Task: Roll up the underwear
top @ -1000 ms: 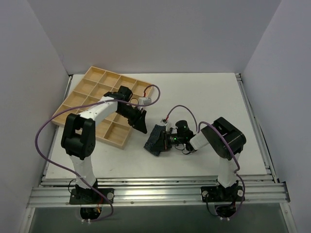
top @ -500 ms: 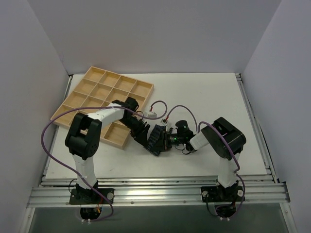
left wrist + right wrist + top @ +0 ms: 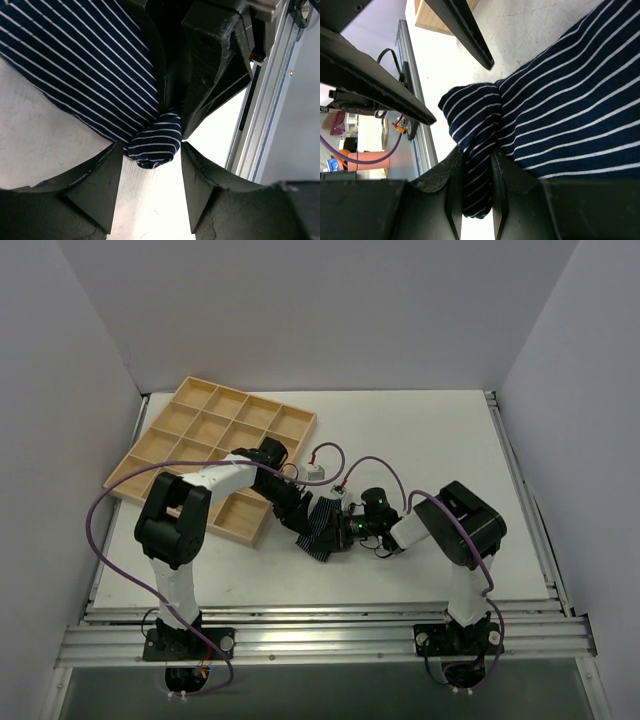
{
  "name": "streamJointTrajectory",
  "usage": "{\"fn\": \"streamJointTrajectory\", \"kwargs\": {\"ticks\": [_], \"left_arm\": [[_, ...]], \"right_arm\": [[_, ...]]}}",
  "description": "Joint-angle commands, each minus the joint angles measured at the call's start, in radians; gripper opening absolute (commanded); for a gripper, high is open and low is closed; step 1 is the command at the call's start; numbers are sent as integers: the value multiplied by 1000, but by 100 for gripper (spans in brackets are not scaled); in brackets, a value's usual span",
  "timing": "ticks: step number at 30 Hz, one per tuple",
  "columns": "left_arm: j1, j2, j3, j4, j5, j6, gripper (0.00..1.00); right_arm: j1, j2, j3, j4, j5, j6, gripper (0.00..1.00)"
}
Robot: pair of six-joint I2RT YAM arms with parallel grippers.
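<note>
Left wrist view shows the left gripper (image 3: 151, 150) spread wide, its fingers flanking a bunched corner of the underwear (image 3: 85, 65), which lies on the white table (image 3: 45, 145) with the right gripper (image 3: 476, 152) pinched tight on that corner.

Soft, even light from overhead fills the top view, bright on the white table (image 3: 420, 440) and the pale walls (image 3: 300, 310), with only faint, soft-edged shadows and no glare. In both wrist views the striped underwear (image 3: 85, 65) is crisp, while the near fingers (image 3: 95, 195) along the bottom edge are dark and slightly soft, and the far background in the right wrist view is washed out and blurred
</note>
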State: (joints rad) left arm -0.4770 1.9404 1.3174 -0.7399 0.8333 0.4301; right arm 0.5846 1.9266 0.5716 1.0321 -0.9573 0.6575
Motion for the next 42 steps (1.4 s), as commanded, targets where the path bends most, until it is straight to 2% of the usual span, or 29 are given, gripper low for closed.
{"fn": "streamJointTrajectory", "kwargs": {"ticks": [1,7,10,11,14,18,19,25,34,42], "left_arm": [[-14,5,-12,56,32,-1,58],[-25,5,-55,97,43,-22,57],[-25,14,-49,106,20,-45,42],[-25,37,-43,102,7,-53,32],[-28,100,15,34,-34,-62,21],[-41,134,55,-24,-63,-62,15],[-46,138,62,-26,-74,-67,15],[-54,170,88,-38,-108,-97,12],[-55,189,101,-38,-117,-122,12],[-64,215,126,-46,-123,-139,12]], "right_arm": [[9,66,-62,-287,94,-82,11],[9,63,-59,-294,101,-81,11],[9,54,-62,-296,111,-78,11],[11,49,-64,-302,120,-76,13],[11,-27,-75,-317,164,-59,18],[14,-122,-75,-388,256,-59,27],[12,-141,-76,-403,276,-61,31],[11,-265,-96,-493,425,-73,38],[12,-399,-145,-537,545,-68,43],[35,-714,-197,-687,748,-62,48]]}}
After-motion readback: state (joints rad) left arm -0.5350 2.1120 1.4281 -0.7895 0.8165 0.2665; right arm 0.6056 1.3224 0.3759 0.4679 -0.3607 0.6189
